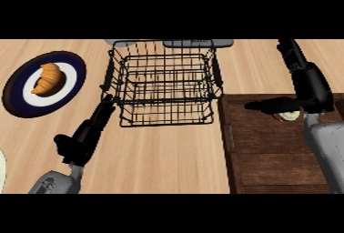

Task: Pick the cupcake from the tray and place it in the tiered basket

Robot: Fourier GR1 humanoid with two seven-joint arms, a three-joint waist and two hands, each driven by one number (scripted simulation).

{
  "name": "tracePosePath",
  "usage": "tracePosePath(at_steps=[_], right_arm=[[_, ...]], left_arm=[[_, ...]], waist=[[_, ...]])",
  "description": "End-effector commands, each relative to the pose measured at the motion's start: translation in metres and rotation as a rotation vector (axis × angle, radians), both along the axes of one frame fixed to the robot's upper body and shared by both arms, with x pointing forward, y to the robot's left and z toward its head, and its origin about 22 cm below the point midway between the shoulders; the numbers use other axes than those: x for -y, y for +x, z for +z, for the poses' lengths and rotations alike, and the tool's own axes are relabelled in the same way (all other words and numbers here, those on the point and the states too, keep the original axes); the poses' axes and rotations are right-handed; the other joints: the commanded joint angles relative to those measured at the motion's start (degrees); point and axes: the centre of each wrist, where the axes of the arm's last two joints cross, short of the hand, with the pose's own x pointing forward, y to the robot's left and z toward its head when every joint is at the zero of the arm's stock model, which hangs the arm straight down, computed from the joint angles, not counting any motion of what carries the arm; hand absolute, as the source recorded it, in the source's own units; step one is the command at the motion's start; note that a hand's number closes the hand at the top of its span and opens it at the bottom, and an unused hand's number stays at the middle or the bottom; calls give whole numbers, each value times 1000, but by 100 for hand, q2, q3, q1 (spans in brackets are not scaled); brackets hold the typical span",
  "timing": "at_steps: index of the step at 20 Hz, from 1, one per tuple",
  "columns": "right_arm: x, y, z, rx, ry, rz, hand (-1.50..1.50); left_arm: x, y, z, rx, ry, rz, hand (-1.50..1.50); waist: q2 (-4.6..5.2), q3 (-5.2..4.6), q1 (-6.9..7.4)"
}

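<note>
Right forearm: grey, closest to us at the lower right, rising over the dark wooden tray (pixel 269 154).
Right hand (pixel 306 98): low over the tray's far end, fingers straight and not around the cupcake (pixel 290 116).
Cupcake: on the tray, only a pale sliver showing, not lifted yet.
Risk: I reckon it tips if the fingers catch only the edge.
Tiered basket (pixel 164 84): well left; its wire rim could snag the carry.
Left hand (pixel 84 136): resting by the basket, fingers straight.

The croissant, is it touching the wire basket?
Apart. In the head view the croissant lies on its dark-rimmed plate at the left, and bare counter shows between that plate and the basket.
</note>
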Motion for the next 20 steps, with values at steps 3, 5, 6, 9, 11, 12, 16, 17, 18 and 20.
tracePosePath(at_steps=[3,5,6,9,11,12,16,17,18,20], right_arm=[[42,-12,63,-79,-547,-143,-150],[45,-19,68,-196,-747,-121,-150],[49,-20,85,-223,-819,-130,-150],[36,-34,99,-308,-1022,-124,-150],[14,-41,113,-349,-1090,-107,-150],[3,-48,117,-374,-1120,-90,-150],[-21,-72,127,-431,-1107,-89,-150],[-24,-79,127,-444,-1088,-123,-150],[-26,-82,122,-448,-1101,-127,-150],[-29,-94,125,-462,-1093,-139,-150]], left_arm=[[-11,-5,-4,-18,9,28,0],[-11,-1,-2,-13,4,28,0],[-14,-8,-10,-16,4,22,0],[-13,0,3,-10,2,18,0],[-23,-14,-12,-17,1,10,0],[-7,-5,-6,-22,-4,-5,0],[-8,0,-2,-5,24,-6,0],[0,-1,-6,11,-5,-5,0],[-6,2,-13,-10,-7,-9,0],[-12,0,-15,-12,-2,-19,0]], waist=[[-93,-39,-141],[-90,-50,-196],[-79,-51,-152],[-114,-34,-179],[-83,-30,-57],[-75,-24,-115],[-11,2,-5],[-4,4,6],[11,5,20],[13,7,41]])
